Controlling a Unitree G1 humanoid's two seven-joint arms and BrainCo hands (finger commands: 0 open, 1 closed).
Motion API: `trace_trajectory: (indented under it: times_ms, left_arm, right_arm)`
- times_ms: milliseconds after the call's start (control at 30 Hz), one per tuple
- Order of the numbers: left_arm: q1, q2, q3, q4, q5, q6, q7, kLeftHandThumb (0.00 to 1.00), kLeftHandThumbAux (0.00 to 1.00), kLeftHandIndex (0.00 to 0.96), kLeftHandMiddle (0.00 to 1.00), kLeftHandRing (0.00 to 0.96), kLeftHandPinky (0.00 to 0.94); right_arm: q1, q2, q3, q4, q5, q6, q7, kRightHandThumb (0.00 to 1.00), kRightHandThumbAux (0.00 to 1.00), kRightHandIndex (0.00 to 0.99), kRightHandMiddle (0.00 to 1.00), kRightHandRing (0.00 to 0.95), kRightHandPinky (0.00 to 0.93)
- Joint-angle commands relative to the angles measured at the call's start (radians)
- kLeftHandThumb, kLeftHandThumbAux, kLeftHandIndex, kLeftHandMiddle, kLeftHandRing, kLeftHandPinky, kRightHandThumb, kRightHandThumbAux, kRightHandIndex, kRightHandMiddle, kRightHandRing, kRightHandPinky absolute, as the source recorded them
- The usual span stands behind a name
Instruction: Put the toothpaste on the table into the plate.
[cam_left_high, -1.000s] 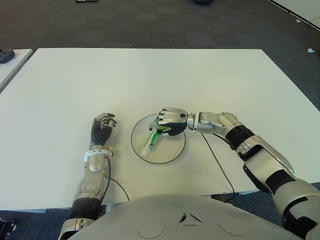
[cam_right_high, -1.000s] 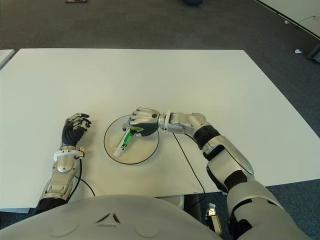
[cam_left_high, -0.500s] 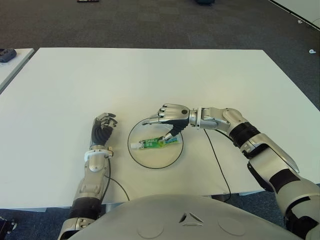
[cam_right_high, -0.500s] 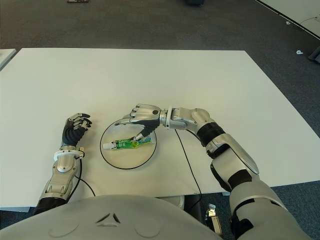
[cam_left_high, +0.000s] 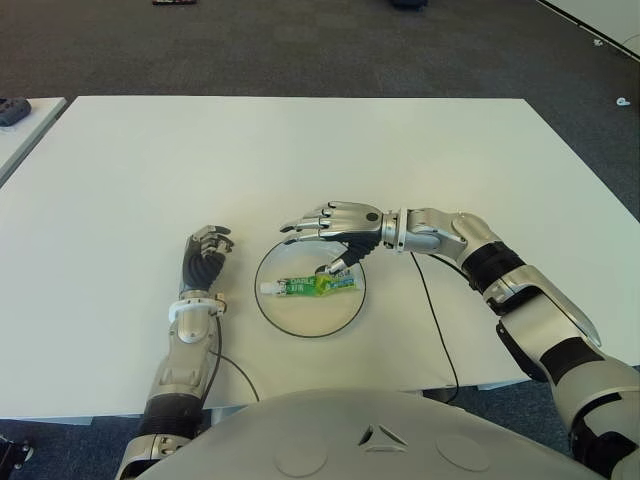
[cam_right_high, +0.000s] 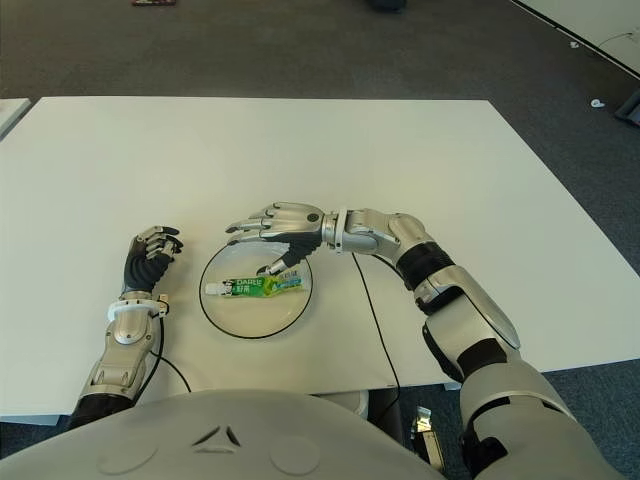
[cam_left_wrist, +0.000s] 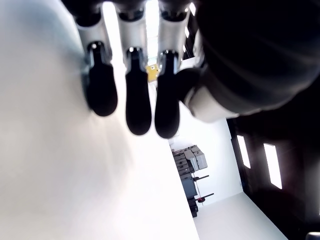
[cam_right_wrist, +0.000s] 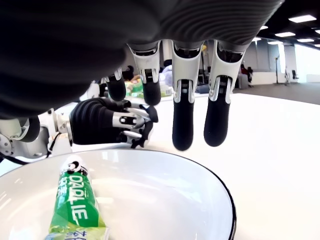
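A green and white toothpaste tube (cam_left_high: 308, 286) lies flat inside the round white plate (cam_left_high: 310, 318), cap end toward my left. My right hand (cam_left_high: 322, 226) hovers over the plate's far rim with its fingers spread and holding nothing; its thumb tip hangs just above the tube's tail. The right wrist view shows the tube (cam_right_wrist: 75, 204) on the plate (cam_right_wrist: 200, 200) below the extended fingers (cam_right_wrist: 182, 120), apart from them. My left hand (cam_left_high: 205, 254) shows on the table left of the plate, fingers curled, holding nothing.
The white table (cam_left_high: 300, 160) stretches far beyond the plate. A black cable (cam_left_high: 430, 310) runs from my right arm to the front edge. Another white table's corner with a dark object (cam_left_high: 12, 108) is at the far left. Dark carpet lies beyond.
My right hand let go of the toothpaste, which now lies flat in the plate, and its fingers opened and lifted. The plate shifted slightly left. The left hand stayed still.
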Motion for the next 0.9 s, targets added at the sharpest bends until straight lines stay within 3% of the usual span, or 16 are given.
trace_trajectory:
  times_ms: [33,267,467,600,700,900]
  left_arm:
    - [-0.007,-0.001,-0.002,0.036,-0.004,0.010,-0.005,0.705,0.719,0.428,0.551,0.548,0.496]
    - [-0.017,-0.001,0.000,0.053,-0.006,-0.004,-0.005,0.706,0.719,0.428,0.552,0.549,0.506]
    - [-0.028,0.004,0.002,0.073,-0.010,-0.015,-0.010,0.705,0.719,0.428,0.552,0.545,0.498]
    - [-0.036,0.005,0.003,0.087,-0.013,-0.018,-0.012,0.705,0.719,0.428,0.553,0.542,0.489]
    - [-0.041,0.006,0.003,0.093,-0.017,-0.021,-0.014,0.705,0.719,0.428,0.554,0.543,0.495]
    - [-0.042,0.006,0.002,0.087,-0.022,-0.026,-0.018,0.705,0.719,0.428,0.555,0.549,0.501]
  right_arm:
    - [-0.023,-0.006,-0.031,-0.004,0.096,-0.016,0.079,0.338,0.179,0.000,0.000,0.000,0.000]
    - [-0.067,0.036,-0.094,-0.015,0.255,0.046,0.193,0.344,0.175,0.000,0.000,0.000,0.000]
    - [-0.057,0.079,-0.171,-0.024,0.309,0.117,0.176,0.323,0.211,0.000,0.000,0.000,0.000]
    - [-0.034,0.114,-0.225,-0.033,0.331,0.194,0.149,0.269,0.336,0.000,0.000,0.000,0.008]
    - [-0.020,0.131,-0.255,-0.044,0.343,0.229,0.136,0.256,0.440,0.000,0.015,0.004,0.063]
    - [0.068,0.140,-0.375,-0.145,0.417,0.364,0.098,0.302,0.617,0.082,0.103,0.093,0.169]
